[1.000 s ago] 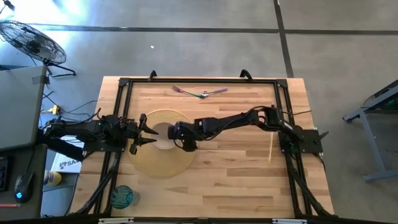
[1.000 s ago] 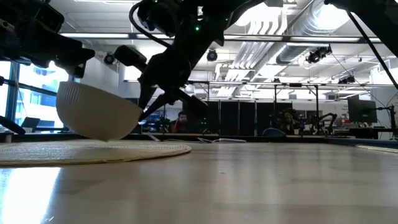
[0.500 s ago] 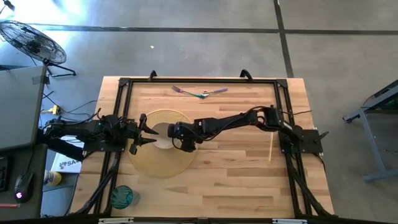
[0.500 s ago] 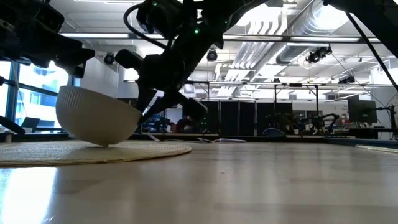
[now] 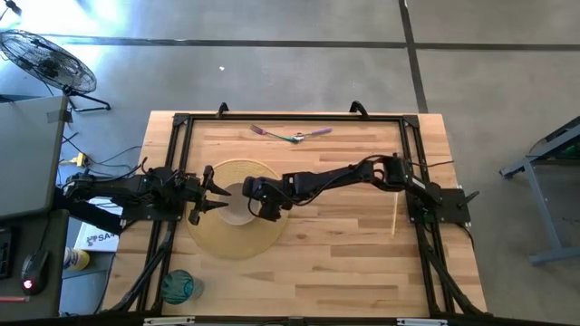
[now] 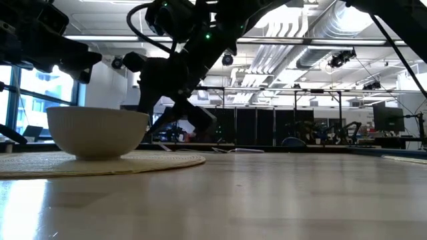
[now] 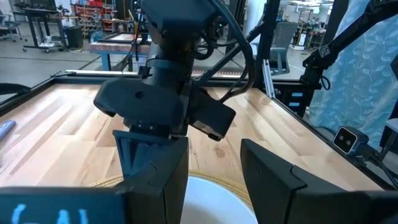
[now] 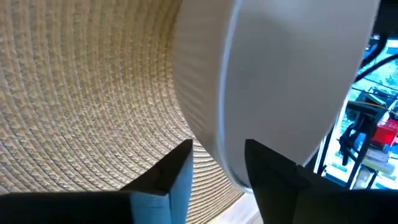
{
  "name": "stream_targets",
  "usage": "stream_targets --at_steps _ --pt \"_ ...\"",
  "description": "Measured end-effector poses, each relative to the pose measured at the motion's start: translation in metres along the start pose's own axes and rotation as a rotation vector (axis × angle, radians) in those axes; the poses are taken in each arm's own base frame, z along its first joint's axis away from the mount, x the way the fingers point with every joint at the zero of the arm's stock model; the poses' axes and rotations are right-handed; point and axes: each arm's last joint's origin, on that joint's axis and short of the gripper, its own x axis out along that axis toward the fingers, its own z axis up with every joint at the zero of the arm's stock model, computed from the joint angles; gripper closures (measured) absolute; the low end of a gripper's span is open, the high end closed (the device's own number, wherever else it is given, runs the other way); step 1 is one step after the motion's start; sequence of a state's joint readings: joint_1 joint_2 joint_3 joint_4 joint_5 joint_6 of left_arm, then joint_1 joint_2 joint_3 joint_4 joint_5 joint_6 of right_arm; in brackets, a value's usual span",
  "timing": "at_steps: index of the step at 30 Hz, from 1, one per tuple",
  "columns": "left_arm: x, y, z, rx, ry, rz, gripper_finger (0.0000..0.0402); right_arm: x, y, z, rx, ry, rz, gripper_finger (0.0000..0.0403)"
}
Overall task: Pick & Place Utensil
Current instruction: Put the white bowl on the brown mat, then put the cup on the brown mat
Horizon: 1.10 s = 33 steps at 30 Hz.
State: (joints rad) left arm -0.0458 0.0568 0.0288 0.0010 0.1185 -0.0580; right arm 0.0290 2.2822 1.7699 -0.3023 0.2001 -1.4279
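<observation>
A white bowl stands upright on its base on a round woven placemat. My right gripper reaches it from the table's right, slanting down and open. One finger is outside the bowl's rim and the other inside. Two purple-handled utensils lie flat on the table near its far edge, away from both grippers. My left gripper waits open at the placemat's left edge, level, facing the bowl. My right gripper stands astride the bowl's rim on the bowl's right side, one finger inside and one outside. I cannot tell whether either finger touches the wall. The bowl rests level on the placemat.
A thin wooden stick lies near the right arm's base. A teal glass stands at the near left corner. A black frame borders the table's far side.
My right gripper has rolled its wrist and opened. The bowl, held tilted on the placemat a second ago, has tipped back level and now stands on its base.
</observation>
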Motion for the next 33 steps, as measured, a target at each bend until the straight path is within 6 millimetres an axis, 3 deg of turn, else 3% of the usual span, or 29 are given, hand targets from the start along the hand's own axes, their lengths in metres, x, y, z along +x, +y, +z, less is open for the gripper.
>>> stream_targets --at_steps 9,18,22,26,33 --pt "0.0 0.0 0.0 0.0 0.0 0.0 0.0259 -0.011 -0.012 0.0 0.04 -0.028 -0.06 0.0227" --pt "0.0 0.0 0.0 0.0 0.0 0.0 0.0259 -0.012 -0.012 -0.005 0.101 0.061 -0.07 0.0235" --pt "0.0 0.0 0.0 0.0 0.0 0.0 0.0259 -0.022 -0.013 0.001 0.128 0.142 -0.068 0.0243" --pt "0.0 0.0 0.0 0.0 0.001 0.0 0.0259 -0.04 -0.015 0.003 0.338 0.187 -0.058 0.0252" --pt "0.0 0.0 0.0 0.0 0.001 0.001 0.0259 -0.081 -0.024 -0.018 0.97 0.323 -0.14 0.027"
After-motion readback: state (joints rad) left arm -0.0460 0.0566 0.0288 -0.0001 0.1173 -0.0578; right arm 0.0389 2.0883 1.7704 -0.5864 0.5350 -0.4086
